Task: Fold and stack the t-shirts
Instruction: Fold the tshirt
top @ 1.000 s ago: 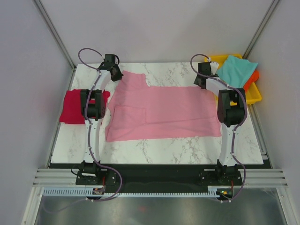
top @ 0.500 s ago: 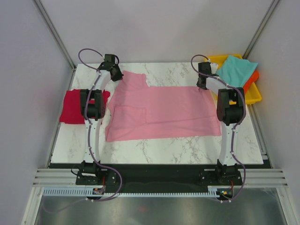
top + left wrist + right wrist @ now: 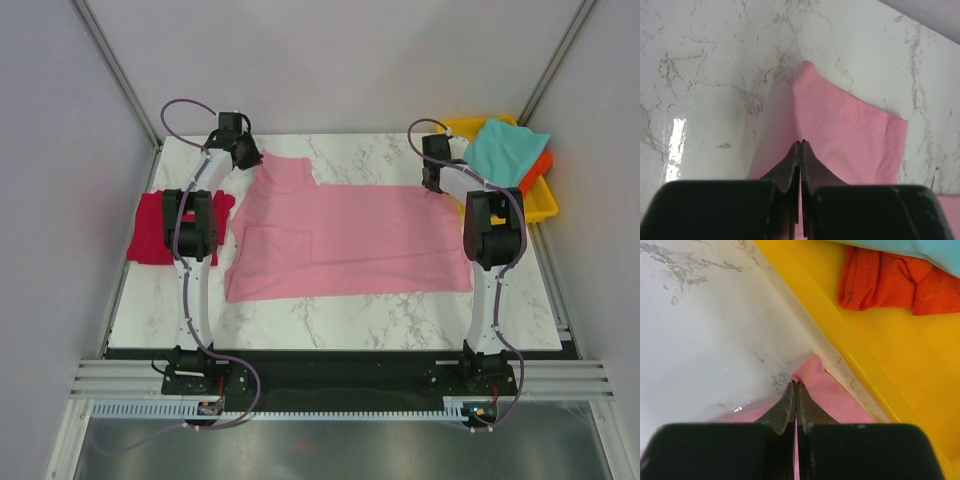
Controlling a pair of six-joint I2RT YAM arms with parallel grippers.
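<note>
A light pink t-shirt (image 3: pixel 340 235) lies spread flat across the marble table. My left gripper (image 3: pixel 247 157) is at its far left corner, shut on the pink t-shirt (image 3: pixel 850 135), with the fingertips (image 3: pixel 801 142) pressed together and the cloth rising to them in a ridge. At the far right corner my right gripper (image 3: pixel 433 186) is shut on the pink t-shirt (image 3: pixel 832 395), a strip of pink showing between its jaws (image 3: pixel 796 383). A crimson red t-shirt (image 3: pixel 152 228) lies folded at the left edge. The teal t-shirt (image 3: pixel 505 148) and the orange t-shirt (image 3: pixel 538 170) lie in the tray.
The yellow plastic tray (image 3: pixel 545 208) stands at the back right, its rim (image 3: pixel 840 325) right beside my right fingers. Bare marble (image 3: pixel 400 315) runs along the table's near edge. Grey walls close in the left, right and back.
My right gripper has shut on the pink t-shirt's far right corner. My left arm has shifted slightly left and back, still shut on the cloth.
</note>
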